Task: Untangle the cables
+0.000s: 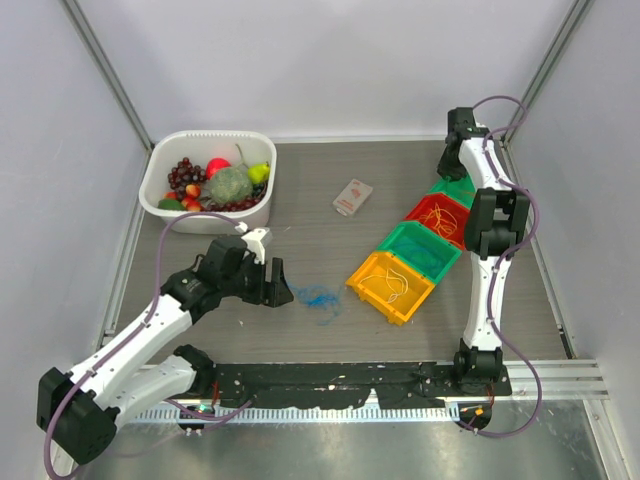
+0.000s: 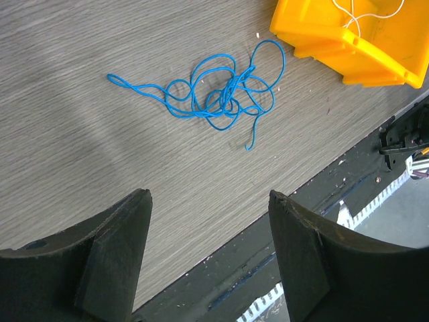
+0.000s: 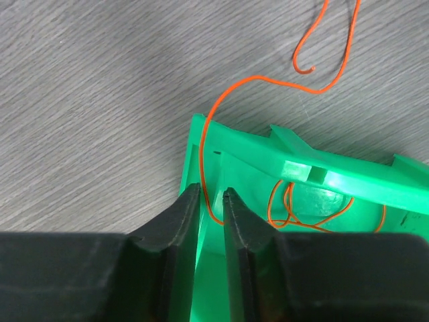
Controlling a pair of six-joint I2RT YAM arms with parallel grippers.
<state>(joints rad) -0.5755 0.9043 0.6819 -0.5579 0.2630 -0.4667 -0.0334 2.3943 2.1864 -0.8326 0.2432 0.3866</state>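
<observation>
Right gripper (image 3: 211,196): jaws nearly together astride orange cable (image 3: 261,79) at rim of far-right green bin (image 3: 322,168); pinch unconfirmed. Left gripper (image 2: 209,198) released, above blue cable (image 2: 214,94) tangled on table (image 2: 100,147). Step, likely: tucking in orange strand. Next: firm pinch, slow lift.

Overhead from near side, left wrist down onto blue cable (image 2: 224,100) both share, right wrist tight on green bin (image 3: 301,157).
</observation>
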